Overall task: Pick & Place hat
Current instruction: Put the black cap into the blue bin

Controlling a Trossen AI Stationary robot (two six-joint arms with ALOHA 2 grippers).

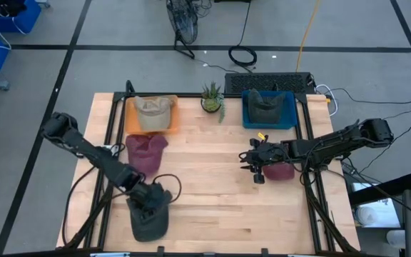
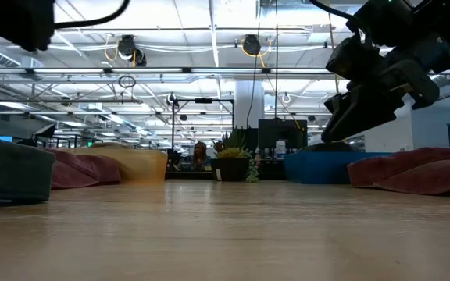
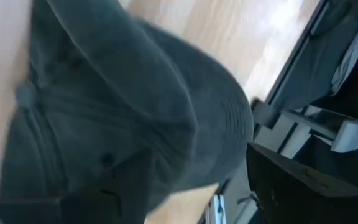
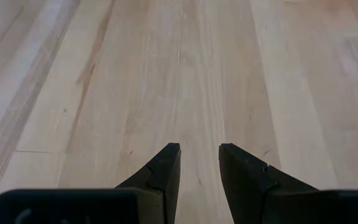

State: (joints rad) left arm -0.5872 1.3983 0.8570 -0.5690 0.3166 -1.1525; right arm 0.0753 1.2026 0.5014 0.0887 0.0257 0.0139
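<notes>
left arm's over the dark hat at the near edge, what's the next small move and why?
Probably lower the left gripper a little and close on the dark grey hat. Its jaws stand open right above the crown, which fills the left wrist view, and nothing is held. The hat lies flat on the table near the front edge. The right gripper waits, empty, mid-table beside a maroon hat.

Bare table (image 1: 205,193) between dark hat (image 1: 150,220) and maroon hat (image 1: 280,170).

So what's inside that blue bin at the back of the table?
A dark grey-green hat lies in the blue bin, filling most of it. Whatever might be under the hat is covered, so I can't tell.
</notes>
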